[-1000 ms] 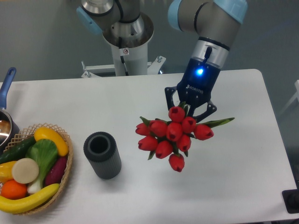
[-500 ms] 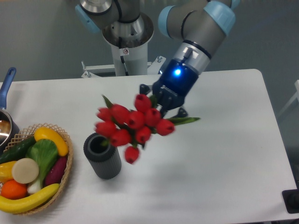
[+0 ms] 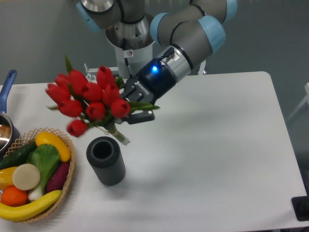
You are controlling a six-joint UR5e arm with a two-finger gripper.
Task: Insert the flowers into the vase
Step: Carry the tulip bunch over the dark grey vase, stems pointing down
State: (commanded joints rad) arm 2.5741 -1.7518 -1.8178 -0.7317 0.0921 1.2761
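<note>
My gripper (image 3: pixel 131 103) is shut on the flowers (image 3: pixel 89 99), a bunch of red closed tulip buds with green leaves. It holds them in the air, tilted, with the buds to the upper left. The green stem ends (image 3: pixel 119 135) point down to the right, just above and to the right of the vase's top hole. The vase (image 3: pixel 105 160) is a dark grey ribbed cylinder standing upright on the white table (image 3: pixel 217 159), below the bunch. Its hole is open and empty.
A wicker basket (image 3: pixel 66 181) of fruit and vegetables sits at the left front, close to the vase. A pot with a blue handle (image 3: pixel 7 92) is at the left edge. The robot base (image 3: pixel 130 43) stands behind the table.
The gripper has carried the flowers left and up, from the table's middle to above the vase, and tilted the bunch so the stems point down toward the vase.
</note>
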